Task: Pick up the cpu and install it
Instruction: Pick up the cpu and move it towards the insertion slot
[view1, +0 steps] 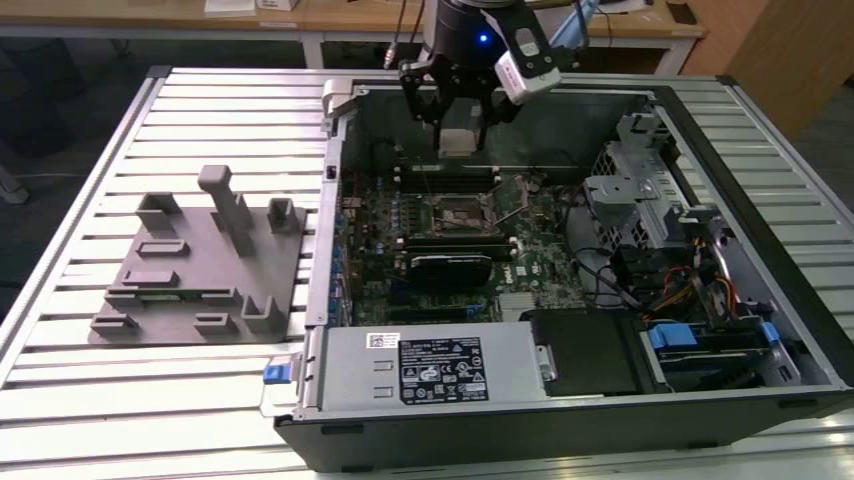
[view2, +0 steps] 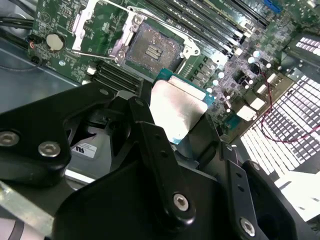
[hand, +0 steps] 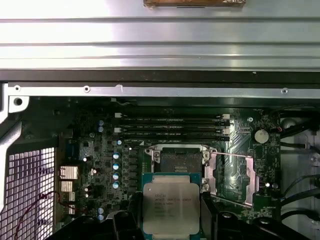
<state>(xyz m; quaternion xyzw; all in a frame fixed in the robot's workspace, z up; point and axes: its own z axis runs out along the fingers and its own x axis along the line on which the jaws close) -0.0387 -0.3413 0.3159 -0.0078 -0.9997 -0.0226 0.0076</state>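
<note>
gripper (view1: 458, 142) clamped on cpu (hand: 171, 207) | cpu held clear above motherboard (hand: 100, 165) | socket (hand: 179, 161) open, empty

tool (hand: 171, 217) clamps cpu (hand: 171, 200) | cpu near open socket (hand: 179, 160) | memory sticks (hand: 172, 127) past socket

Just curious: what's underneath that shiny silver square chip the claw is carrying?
Below the silver-topped square cpu, held by the black gripper, lies the green motherboard with its open metal-framed socket. The board directly beneath is exposed.
</note>
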